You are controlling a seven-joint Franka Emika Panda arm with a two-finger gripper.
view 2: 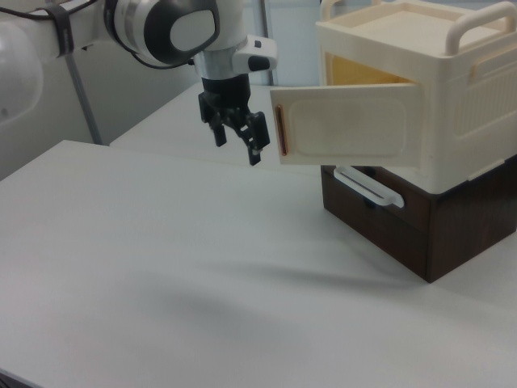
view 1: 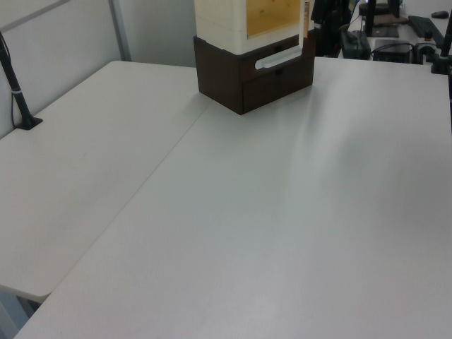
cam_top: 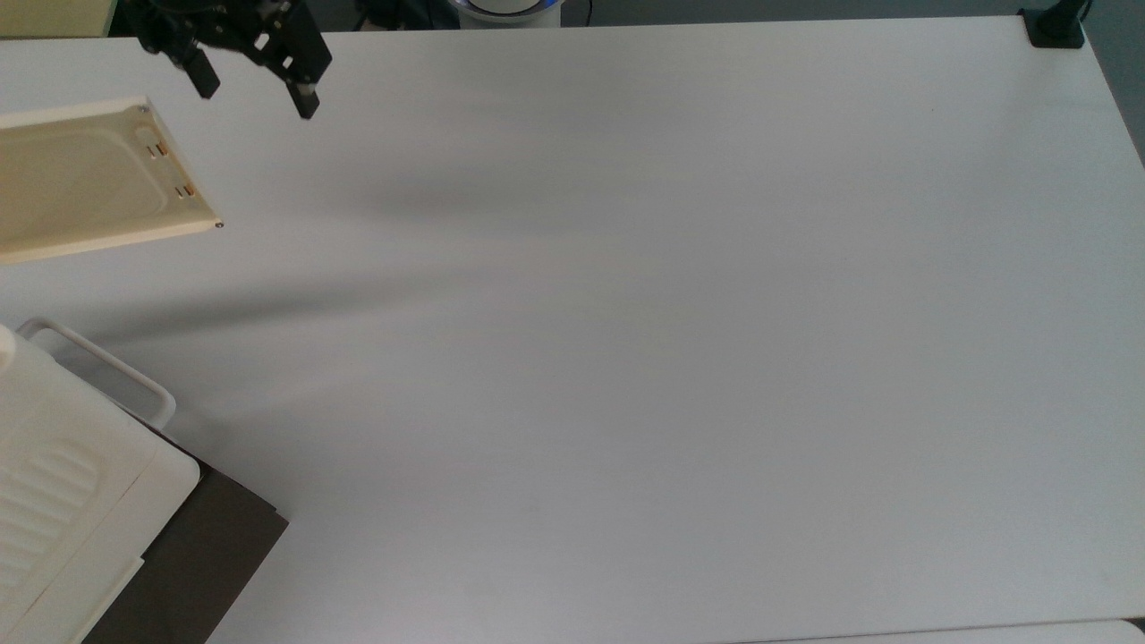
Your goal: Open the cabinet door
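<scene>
Door (view 2: 347, 123) stands swung wide, baring the cabinet's (view 2: 452, 89) yellow-lined inside with nothing seen in it, while my gripper (view 2: 237, 141) hangs released beside its handle (view 2: 280, 128).

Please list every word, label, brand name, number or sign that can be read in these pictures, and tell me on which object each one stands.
There are none that can be read.
The end effector: no readable marking on its black body.
The cabinet door: plain cream, no text.
The cabinet and the dark base under it: no label.
The table: bare white surface, no marking.
</scene>
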